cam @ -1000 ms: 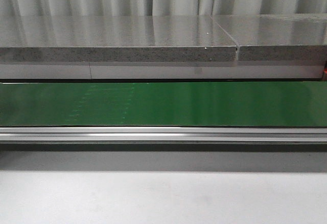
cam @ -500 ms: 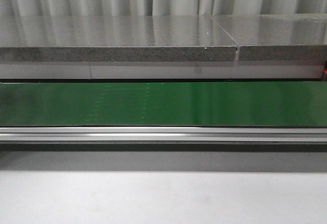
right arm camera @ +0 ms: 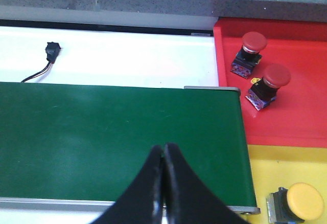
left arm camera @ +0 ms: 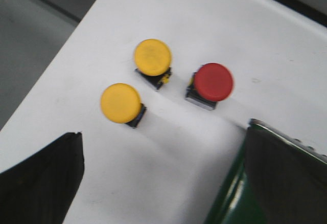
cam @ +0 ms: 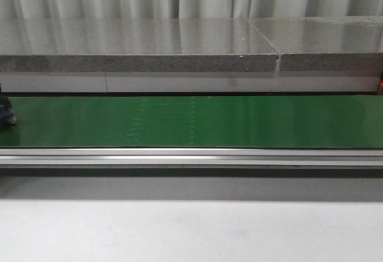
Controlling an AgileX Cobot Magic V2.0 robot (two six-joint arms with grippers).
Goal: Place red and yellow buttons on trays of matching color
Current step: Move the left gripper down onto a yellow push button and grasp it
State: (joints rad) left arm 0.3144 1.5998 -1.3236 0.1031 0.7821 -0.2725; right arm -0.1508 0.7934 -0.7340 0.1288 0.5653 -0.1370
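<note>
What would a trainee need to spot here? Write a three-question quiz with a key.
1. How many buttons lie on the red tray?
2. True or false: the right gripper is open over the green belt.
3. The left wrist view shows which set on the white surface? A) two yellow, one red B) two red, one yellow C) three yellow

Key
1. Two red buttons.
2. False; its fingers are shut.
3. A: yellow buttons and a red button.

Green conveyor belt [cam: 239, 121] below grey stone slabs [cam: 137, 46]; small black switch [right arm camera: 51, 49] on white surface [right arm camera: 127, 60].
</note>
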